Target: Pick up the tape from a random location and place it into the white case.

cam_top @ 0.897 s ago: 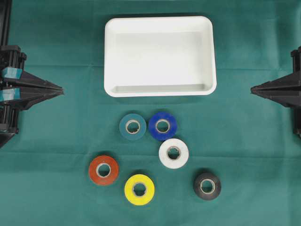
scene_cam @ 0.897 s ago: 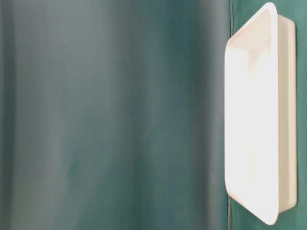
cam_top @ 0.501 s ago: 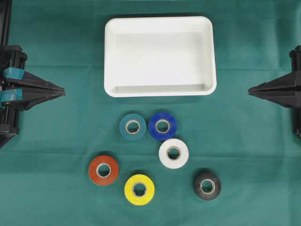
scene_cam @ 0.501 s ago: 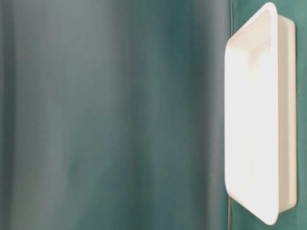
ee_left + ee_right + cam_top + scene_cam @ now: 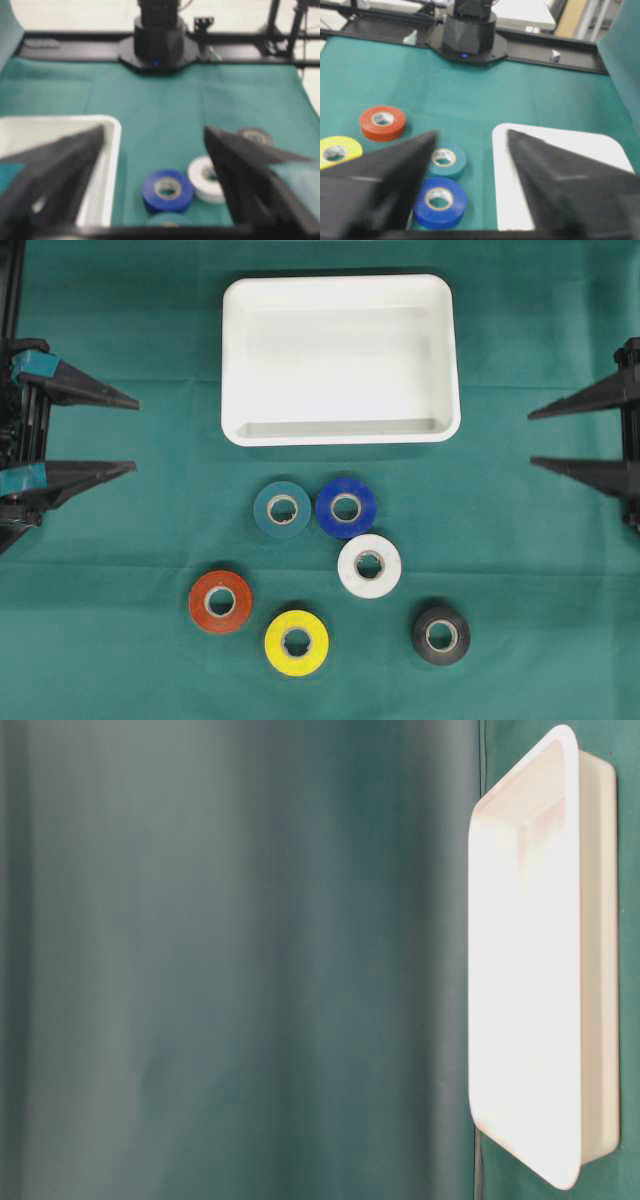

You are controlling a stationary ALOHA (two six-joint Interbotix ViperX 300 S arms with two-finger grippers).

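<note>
Overhead view: left gripper (image 5: 134, 435) sits at the left edge, right gripper (image 5: 531, 438) at the right edge, each level and pointing toward the middle, with jaws spread wide and nothing between them. Both have tapered, matte black fingers; the left carries teal tape near the finger bases. On the green cloth (image 5: 120, 640), a soft fabric with faint creases, the case (image 5: 340, 432) lies toward the top centre: smooth white plastic, rectangular, rounded corners, raised rim, nothing inside. Below it six tape rolls lie flat, each a ring with a pale core: teal roll (image 5: 282, 509) touching or just beside blue roll (image 5: 346, 507), white roll (image 5: 369, 566) just below the blue, red roll (image 5: 220, 601), yellow roll (image 5: 296, 642) and black roll (image 5: 440, 634) apart from the rest. No writing can be read

Table-level view: only blurred green cloth and the case (image 5: 590, 970) at the right, seen turned sideways

Left wrist view: blurred black fingers (image 5: 250, 165) stand apart, framing the blue roll (image 5: 167, 191), teal roll and part of the white roll; the case (image 5: 107, 165) is on the left

Right wrist view: fingers (image 5: 395, 170) stand apart over the teal roll (image 5: 447, 159) and blue roll (image 5: 440, 201); red roll (image 5: 382, 122) and yellow roll (image 5: 337, 150) lie left, the case (image 5: 502, 190) right
</note>
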